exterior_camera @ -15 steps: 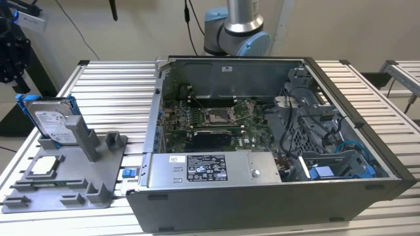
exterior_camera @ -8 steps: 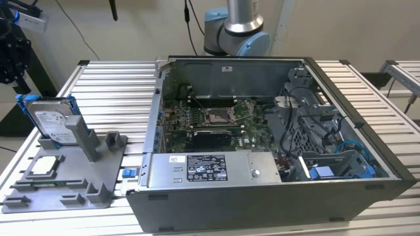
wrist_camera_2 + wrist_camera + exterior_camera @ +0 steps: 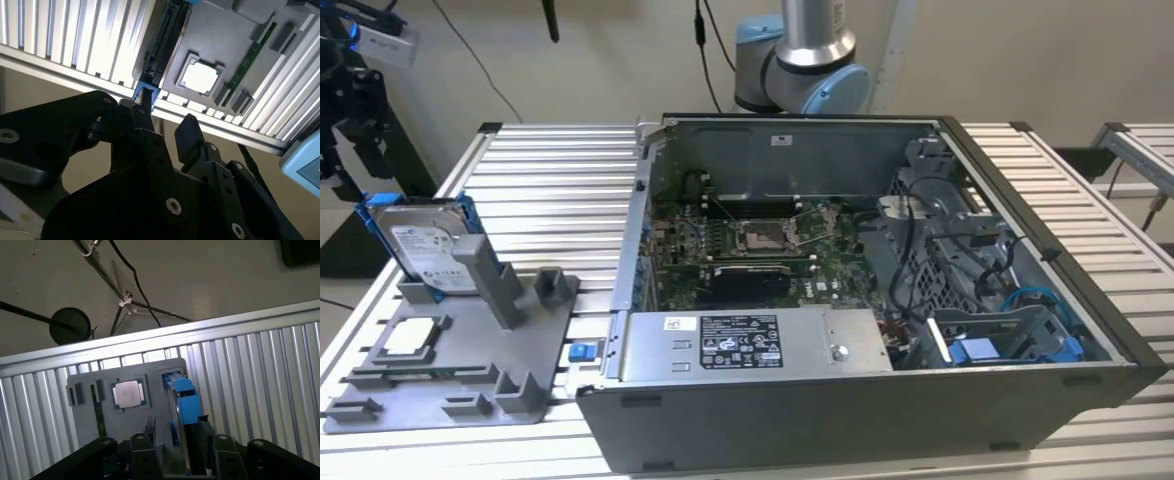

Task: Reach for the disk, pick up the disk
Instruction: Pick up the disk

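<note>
The disk point(image 3: 427, 245) stands on edge in a slot of the grey holder plate point(image 3: 454, 390) at the exterior view's left, silver with a white label and a blue frame. In both wrist views it appears edge-on point(image 3: 182, 400) point(image 3: 162, 45). My black gripper point(image 3: 358, 145) hangs just above and to the exterior view's left of it. In the first wrist view the gripper point(image 3: 180, 445) is open, its fingers standing on either side of the disk's blue edge. In the second wrist view the gripper point(image 3: 165, 127) has one fingertip point(image 3: 144, 116) right by the blue end of the frame; contact cannot be told.
A square processor chip point(image 3: 129, 392) point(image 3: 200, 77) lies in the holder plate beside the disk. An open computer case point(image 3: 854, 280) takes up the middle of the ribbed aluminium table point(image 3: 547, 180). A small blue bracket point(image 3: 580, 350) sits by the case. A tripod point(image 3: 125, 302) stands on the floor beyond the table edge.
</note>
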